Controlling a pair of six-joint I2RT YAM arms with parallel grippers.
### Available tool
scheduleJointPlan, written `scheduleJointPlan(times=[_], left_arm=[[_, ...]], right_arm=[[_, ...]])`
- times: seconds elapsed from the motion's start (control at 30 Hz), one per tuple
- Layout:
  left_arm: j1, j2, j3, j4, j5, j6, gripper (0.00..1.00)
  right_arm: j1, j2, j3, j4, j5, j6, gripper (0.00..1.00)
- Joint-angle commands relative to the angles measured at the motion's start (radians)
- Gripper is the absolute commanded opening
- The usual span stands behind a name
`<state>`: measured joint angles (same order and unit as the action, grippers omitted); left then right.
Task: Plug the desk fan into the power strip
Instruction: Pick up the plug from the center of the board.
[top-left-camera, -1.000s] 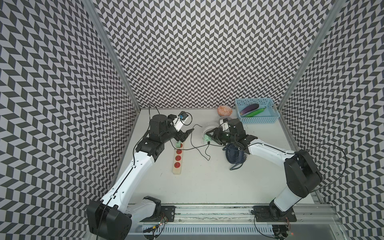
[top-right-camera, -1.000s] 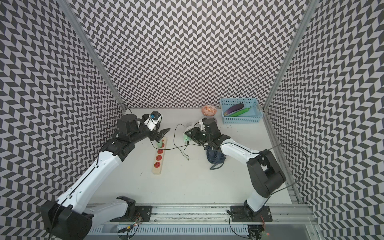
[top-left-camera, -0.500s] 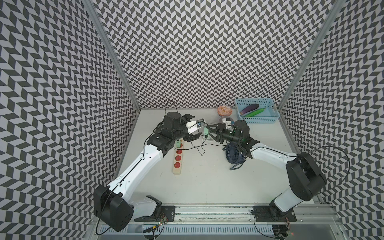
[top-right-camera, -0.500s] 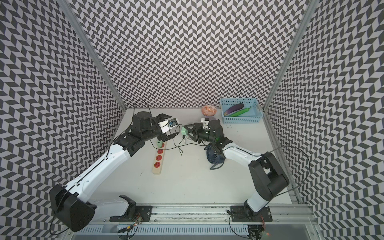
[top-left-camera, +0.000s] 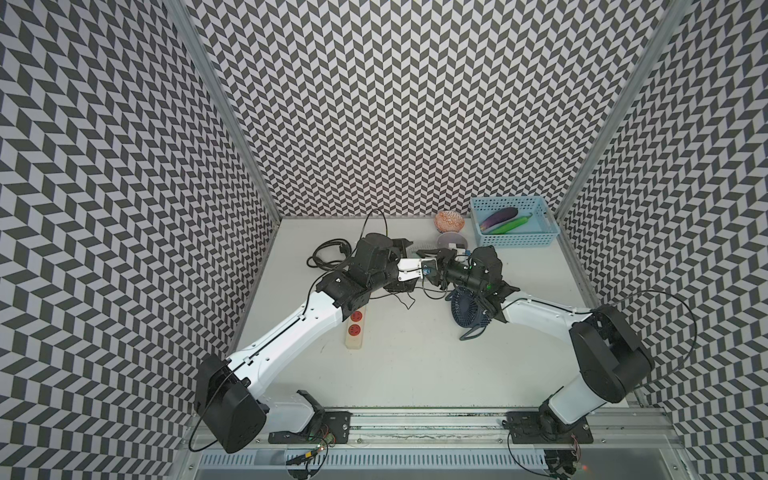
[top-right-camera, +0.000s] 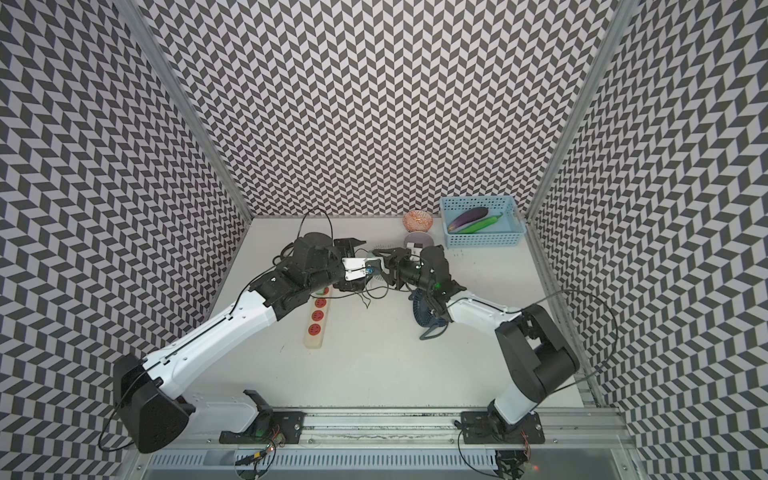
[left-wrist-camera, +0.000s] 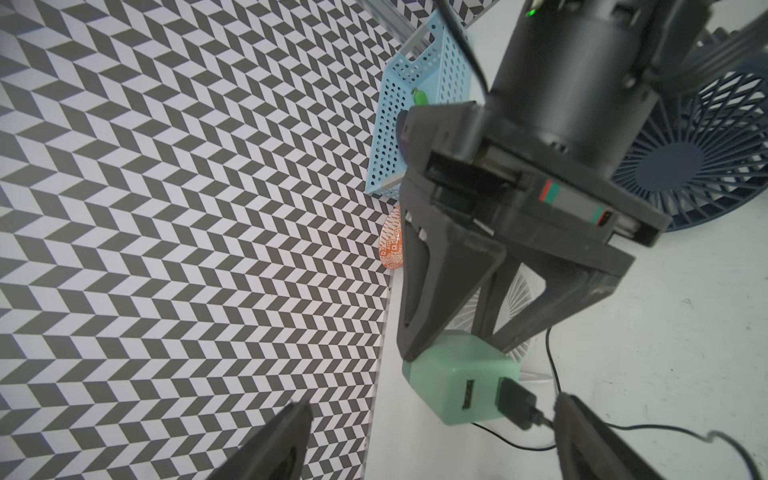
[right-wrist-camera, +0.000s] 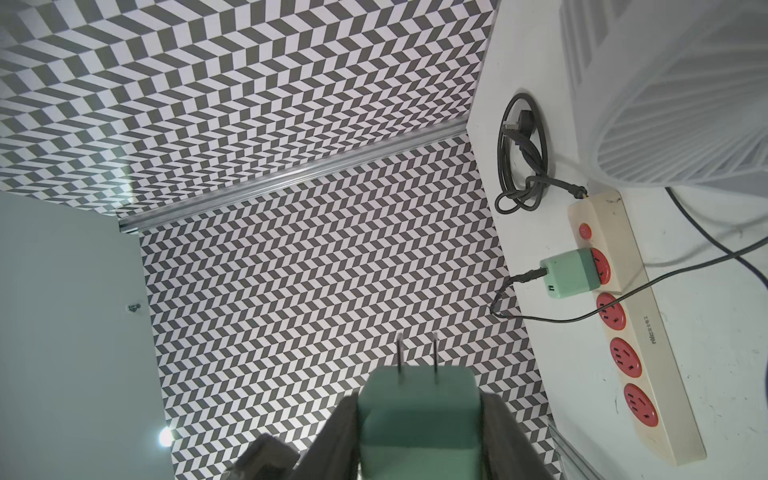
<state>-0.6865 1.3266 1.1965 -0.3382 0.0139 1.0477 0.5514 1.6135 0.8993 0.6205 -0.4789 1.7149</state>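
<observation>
Lettering in small grey print runs along the side of the long cream-coloured plastic power strip (right-wrist-camera: 665, 374). In the right wrist view it is too small and turned to read with any surety. The power strip lies flat on the white table (top-left-camera: 415, 365) on the left arm's side, and in both top views that arm hides part of it. A round red switch (right-wrist-camera: 585, 231) sits at the end where the thick black cord (right-wrist-camera: 521, 158) lies coiled, followed by four round red sockets in a row. A mint-green cube-shaped charger (right-wrist-camera: 569, 272) is plugged into the socket nearest the switch, with a thin black lead running from it.

The right gripper (right-wrist-camera: 417, 399) is clamped on a second mint-green plug adapter (right-wrist-camera: 415, 424), whose two metal prongs point away from the claw. In the left wrist view a black USB plug (left-wrist-camera: 517, 401) sits in one of that adapter's two ports. The left gripper (left-wrist-camera: 432, 401) has its claw wide apart, a finger to each side of the adapter and touching neither — it holds nothing. The two claws meet above the back middle of the table, apart from the power strip.

A round dark blue plastic desk fan (top-left-camera: 469, 309) lies by the right arm, and a white plastic fan (right-wrist-camera: 665, 83) stands near the strip's switch end. Which fan the held lead belongs to cannot be told. At the back right, a pale blue perforated basket (top-left-camera: 515, 240) holds a purple aubergine (top-left-camera: 498, 217) and a green cucumber (top-left-camera: 509, 224).
</observation>
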Motion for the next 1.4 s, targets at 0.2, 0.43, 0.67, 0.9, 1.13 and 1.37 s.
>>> scheduleJointPlan(times=[0.2, 0.43, 0.67, 0.9, 1.13, 1.37], left_arm=[[-0.058, 0.004, -0.012, 0.050, -0.116, 0.043, 0.89], [-0.067, 0.018, -0.056, 0.178, -0.217, 0.067, 0.78], [-0.068, 0.030, -0.072, 0.223, -0.234, 0.089, 0.63], [-0.071, 0.043, -0.048, 0.232, -0.227, 0.079, 0.56], [-0.075, 0.055, -0.035, 0.233, -0.220, 0.068, 0.46], [-0.081, 0.072, -0.024, 0.245, -0.215, 0.058, 0.45]], right_arm=[[-0.001, -0.079, 0.000, 0.061, 0.043, 0.017, 0.12], [0.000, -0.114, -0.020, 0.069, 0.057, 0.046, 0.11], [0.005, -0.138, -0.017, 0.065, 0.053, 0.052, 0.11], [0.014, -0.136, -0.032, 0.069, 0.050, 0.057, 0.11], [0.015, -0.144, -0.050, 0.069, 0.055, 0.059, 0.11], [0.022, -0.143, -0.055, 0.071, 0.048, 0.062, 0.12]])
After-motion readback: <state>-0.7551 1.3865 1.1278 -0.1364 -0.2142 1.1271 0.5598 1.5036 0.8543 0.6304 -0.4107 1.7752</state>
